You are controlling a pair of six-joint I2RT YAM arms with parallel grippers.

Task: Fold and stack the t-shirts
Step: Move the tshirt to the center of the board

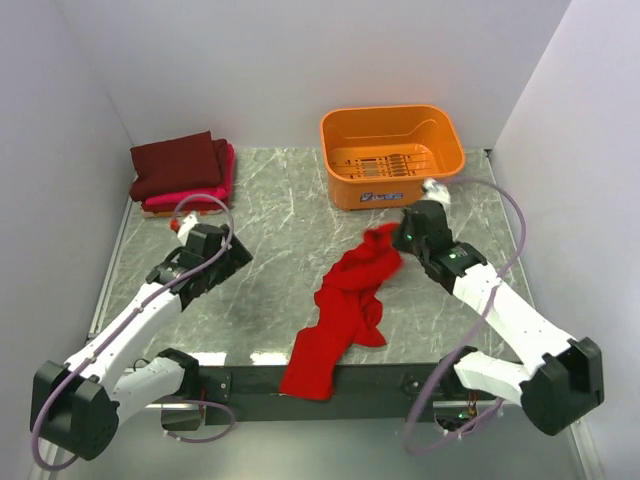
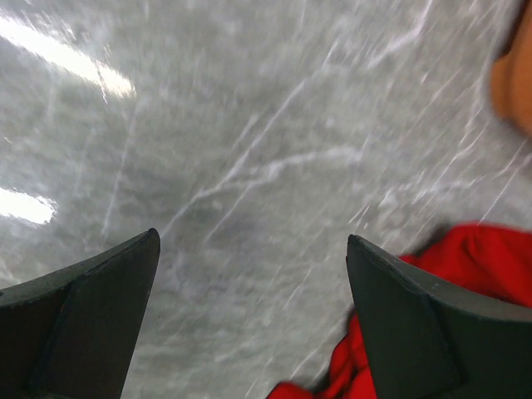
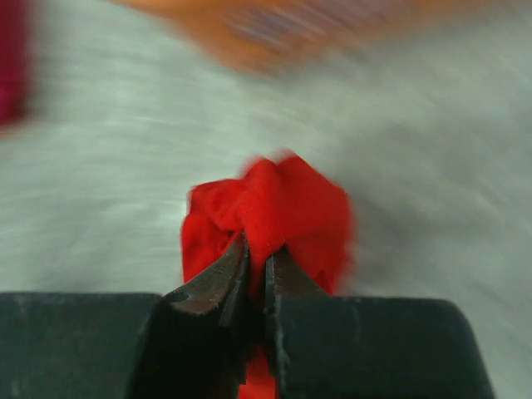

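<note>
The bright red t-shirt (image 1: 345, 305) lies crumpled in a long strip from mid-table to over the near edge. My right gripper (image 1: 402, 238) is shut on its far end; the right wrist view shows red cloth (image 3: 274, 208) pinched between the closed jaws (image 3: 258, 258). The dark maroon t-shirt (image 1: 178, 162) lies folded on the folded hot pink t-shirt (image 1: 200, 197) at the back left. My left gripper (image 1: 240, 252) is open and empty, low over the bare marble left of the red shirt, whose edge shows in the left wrist view (image 2: 482, 266) by the right finger (image 2: 407, 316).
An orange plastic basket (image 1: 392, 155) stands at the back right, just beyond my right gripper. White walls close in the table on the left, back and right. A dark rail (image 1: 390, 378) runs along the near edge.
</note>
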